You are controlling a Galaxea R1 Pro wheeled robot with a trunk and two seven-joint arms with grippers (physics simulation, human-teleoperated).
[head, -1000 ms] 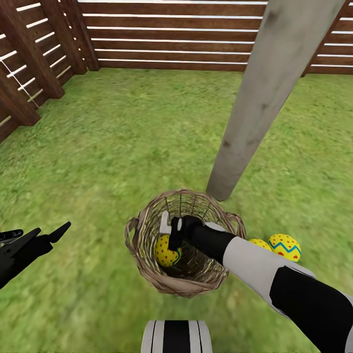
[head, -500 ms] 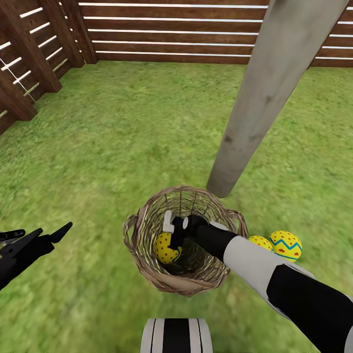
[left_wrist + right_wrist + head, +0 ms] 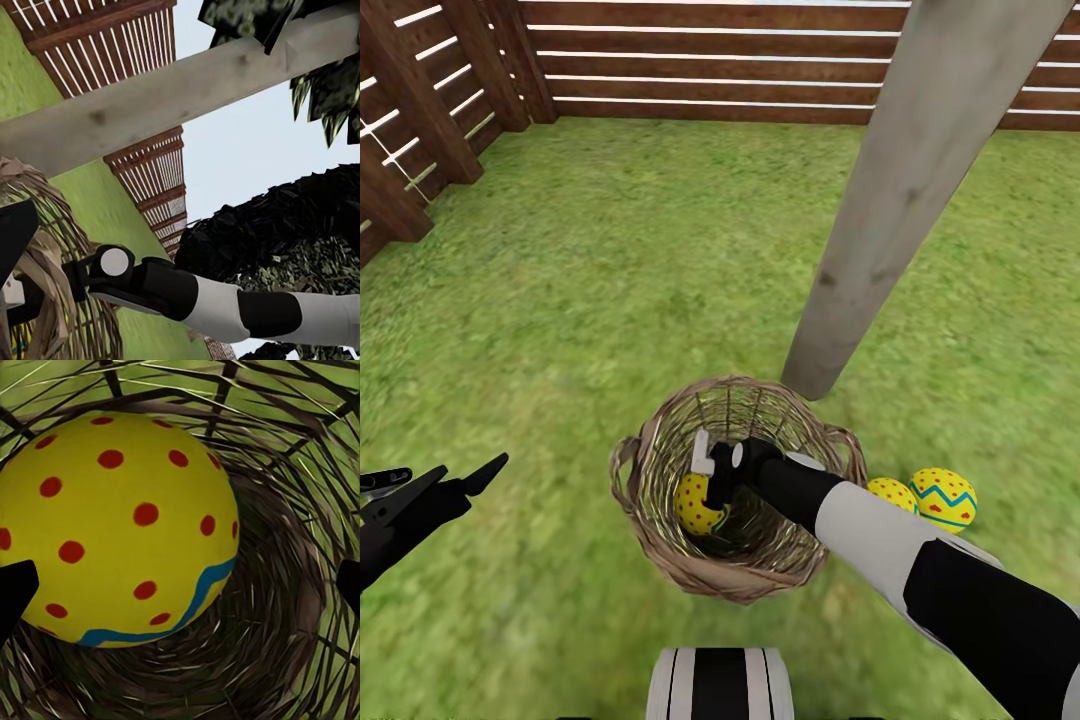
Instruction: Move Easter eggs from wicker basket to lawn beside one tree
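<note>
Yellow shell with red dots and a blue zigzag: the last egg lies deep in the wicker basket, against its wall on my left side. My right gripper is down inside with the jaws spread wide; in the right wrist view the egg sits close to one dark fingertip and well off the other. Two eggs already lie on the lawn just beside the basket, near the tree. I judge the egg smooth, rigid and light, apt to squirt out of a pinch, so I should centre on its widest girth before closing. My left gripper hangs open, well apart.
</note>
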